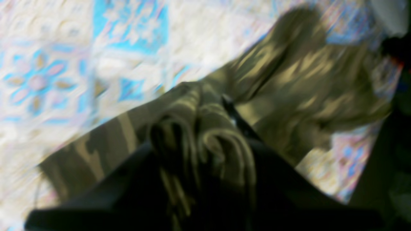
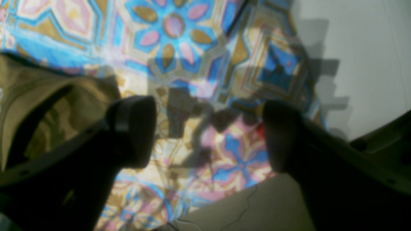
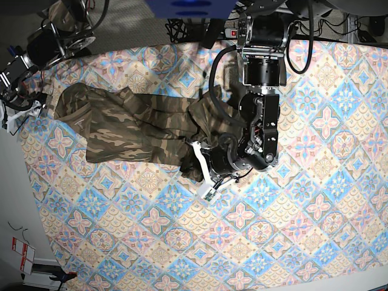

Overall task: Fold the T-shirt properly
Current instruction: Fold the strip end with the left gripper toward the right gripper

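Here a bunched edge of the camouflage-print olive and brown fabric T-shirt (image 3: 130, 130) is clenched in the left hand (image 1: 205, 134); the right hand (image 2: 208, 134) is held released above the pastel tile-patterned cloth (image 2: 179, 41).

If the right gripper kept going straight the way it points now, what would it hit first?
Most likely the patterned cloth: the right gripper is open, and only bare cloth shows between its fingers. The T-shirt lies off to one side, though depth is hard to judge.

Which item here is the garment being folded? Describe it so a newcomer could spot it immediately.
A pastel blue-and-pink tile-patterned cloth covers the table. On its upper left part lies the olive, brown and tan camouflage T-shirt, one end bunched in the left hand. It is the only dark, streaky fabric there.
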Controlling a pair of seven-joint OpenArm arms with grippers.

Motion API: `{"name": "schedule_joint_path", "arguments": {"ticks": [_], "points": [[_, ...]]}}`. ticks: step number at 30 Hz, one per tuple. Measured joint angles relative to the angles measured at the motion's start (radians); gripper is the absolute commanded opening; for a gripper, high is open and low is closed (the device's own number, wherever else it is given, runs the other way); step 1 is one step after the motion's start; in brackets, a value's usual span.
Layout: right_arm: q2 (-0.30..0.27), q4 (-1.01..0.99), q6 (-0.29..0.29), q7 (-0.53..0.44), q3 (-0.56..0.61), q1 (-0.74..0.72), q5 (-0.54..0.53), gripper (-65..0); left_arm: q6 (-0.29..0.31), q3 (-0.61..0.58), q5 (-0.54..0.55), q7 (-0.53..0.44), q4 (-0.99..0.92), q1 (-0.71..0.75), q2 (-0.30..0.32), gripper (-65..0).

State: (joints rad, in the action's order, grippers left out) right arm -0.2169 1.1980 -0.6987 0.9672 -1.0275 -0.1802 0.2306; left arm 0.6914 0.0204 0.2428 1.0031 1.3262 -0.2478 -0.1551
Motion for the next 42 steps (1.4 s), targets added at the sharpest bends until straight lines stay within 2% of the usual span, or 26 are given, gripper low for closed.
{"name": "schedule_joint_path", "arguments": {"ticks": [4,6,8,17,23,27,30,33,38,42], "points": [[0.000,0.000,0.000,0.001,0.000,0.003,0.001,-14.9,-0.005,-0.039,-0.002,-0.002,-0.138,-0.063,0.008,-58.9],[0.001,0.000,0.000,0.001,0.000,0.002,0.000,-14.9,-0.003,-0.050,0.000,-0.055,-0.195,-0.078,0.008,-58.9],[0.000,0.000,0.000,-0.001,0.001,0.000,0.000,-14.9,-0.003,-0.052,0.003,-0.120,-0.219,-0.069,0.005,-58.9],[0.001,0.000,0.003,-0.040,0.001,0.000,0.000,-14.9,-0.003,-0.056,0.003,-0.135,-0.293,-0.100,0.006,-58.9],[0.023,0.000,0.003,-0.040,0.001,0.003,0.001,-14.9,-0.005,-0.065,0.056,-0.217,-0.397,-0.166,0.006,-58.9],[0.034,0.000,-0.004,-0.044,0.001,0.002,0.000,-14.9,-0.006,-0.184,0.074,-0.269,-0.575,-0.216,0.007,-58.9],[0.027,0.000,0.000,-0.045,0.001,0.001,0.000,-14.9,-0.006,-0.249,0.102,-0.314,-0.623,-0.219,0.007,-58.4],[0.026,0.000,0.000,-0.044,0.001,0.003,0.002,-14.9,-0.005,-0.255,0.130,-0.320,-0.624,-0.216,0.005,-50.6],[0.030,0.000,0.000,-0.048,0.001,0.002,0.004,-14.9,-0.006,-0.259,0.144,-0.320,-0.617,-0.223,0.008,-27.7],[0.029,0.000,0.000,-0.048,0.001,0.003,0.004,-15.0,-0.006,-0.269,0.133,-0.312,-0.489,-0.199,0.009,-16.8]]}}
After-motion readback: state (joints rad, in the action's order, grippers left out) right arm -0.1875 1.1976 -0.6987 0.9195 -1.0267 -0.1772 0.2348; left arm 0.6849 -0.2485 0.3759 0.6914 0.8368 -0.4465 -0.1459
